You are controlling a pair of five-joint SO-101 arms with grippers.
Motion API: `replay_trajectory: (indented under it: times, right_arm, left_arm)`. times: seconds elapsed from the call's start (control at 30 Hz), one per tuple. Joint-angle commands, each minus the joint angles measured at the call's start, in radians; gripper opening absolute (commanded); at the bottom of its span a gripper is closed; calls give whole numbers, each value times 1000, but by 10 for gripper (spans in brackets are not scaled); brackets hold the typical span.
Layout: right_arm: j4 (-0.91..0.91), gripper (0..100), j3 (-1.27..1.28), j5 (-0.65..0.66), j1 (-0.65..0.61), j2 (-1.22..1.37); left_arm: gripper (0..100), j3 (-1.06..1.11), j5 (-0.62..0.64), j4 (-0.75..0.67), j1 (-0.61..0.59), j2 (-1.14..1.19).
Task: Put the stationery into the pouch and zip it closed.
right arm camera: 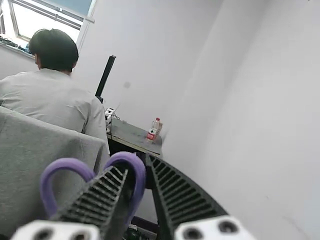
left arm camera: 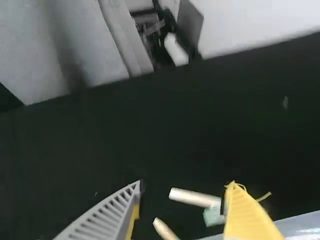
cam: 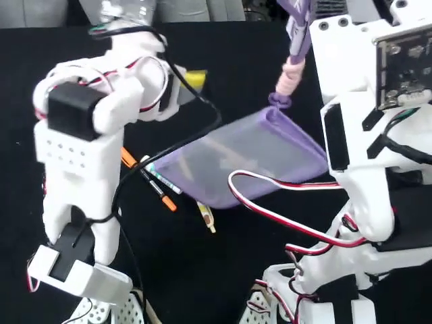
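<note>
Pouch [cam: 250,158] hangs below my right gripper [right arm camera: 140,167], clamped on its purple loop [right arm camera: 65,162]. My left gripper [left arm camera: 184,187] stands wide above a white stick [left arm camera: 197,198]. Loading step, I judge: descend, close on it.

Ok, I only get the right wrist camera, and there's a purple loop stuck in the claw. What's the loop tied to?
Observer: The loop in the right gripper joins a cord that runs down to one corner of a purple pouch.
Operator: Are the pens inside it yet?
Observer: Not all of them. Several pens show outside the pouch, on the black table beside its edge.
</note>
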Motion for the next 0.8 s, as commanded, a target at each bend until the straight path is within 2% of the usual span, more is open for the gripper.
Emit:
replay_trajectory:
  times: [0.0, 0.13, 0.43, 0.53, 0.6, 0.77]
  right_arm:
    - [29, 11, -39, -8, -12, -4]
    - [75, 11, -47, -8, -12, -5]
    - [118, 11, -54, -5, -18, -8]
    - [157, 11, -77, -3, -63, -36]
    - [193, 11, -91, 2, -112, -62]
    - [269, 11, -99, 2, -203, -136]
  left_arm:
    - [267, 124, -121, 3, -7, -75]
    - [267, 268, -310, 3, 21, -232]
    - [267, 670, -703, 0, 245, -795]
    - [267, 842, -758, -14, 360, -956]
    - [267, 969, -758, -75, 412, -1048]
    - [267, 1241, -763, -230, 420, -1229]
